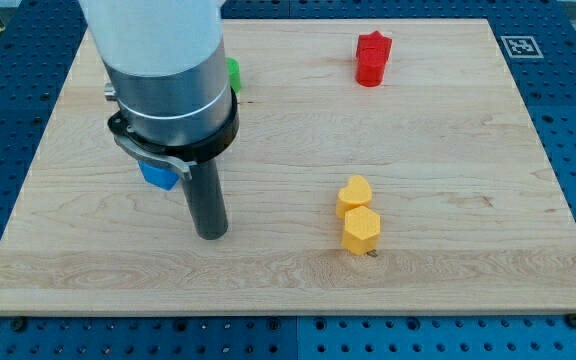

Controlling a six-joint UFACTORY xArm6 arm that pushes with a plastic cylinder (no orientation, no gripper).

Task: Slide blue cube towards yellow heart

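Observation:
The blue cube [158,176] lies at the board's left-middle, mostly hidden under the arm's grey body; only a lower corner shows. My tip [211,234] rests on the board just below and to the right of the blue cube. The yellow heart [354,194] lies right of centre, well to the right of my tip. A yellow hexagonal block [361,230] sits right below the heart, touching it.
A red block [373,58] stands near the view's top, right of centre. A green block [233,74] peeks out from behind the arm's body at the top left. The wooden board [468,150] is edged by a blue perforated table.

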